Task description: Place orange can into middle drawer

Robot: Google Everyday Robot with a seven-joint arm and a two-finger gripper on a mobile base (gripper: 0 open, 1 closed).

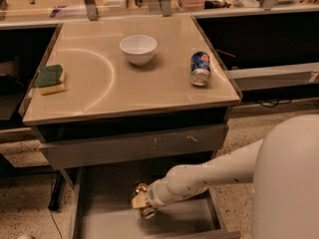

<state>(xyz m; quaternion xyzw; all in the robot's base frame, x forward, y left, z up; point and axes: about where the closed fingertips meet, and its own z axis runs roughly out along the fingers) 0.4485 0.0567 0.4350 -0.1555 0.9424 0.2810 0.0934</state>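
The orange can (140, 188) is in my gripper (142, 201), held roughly on its side with its silver ends showing above and below the fingers. The gripper is shut on it and sits inside the open middle drawer (97, 219), a wide shallow grey tray pulled out below the cabinet. The can is over the drawer's middle, close above its floor; I cannot tell whether it touches. My white arm reaches in from the right.
On the tan countertop (99, 88) stand a white bowl (138, 49), a blue can (200, 68) lying on its side, and a green-yellow sponge (50, 78). A shut grey drawer front (134, 146) with white scratches overhangs the open drawer. My white body fills the lower right.
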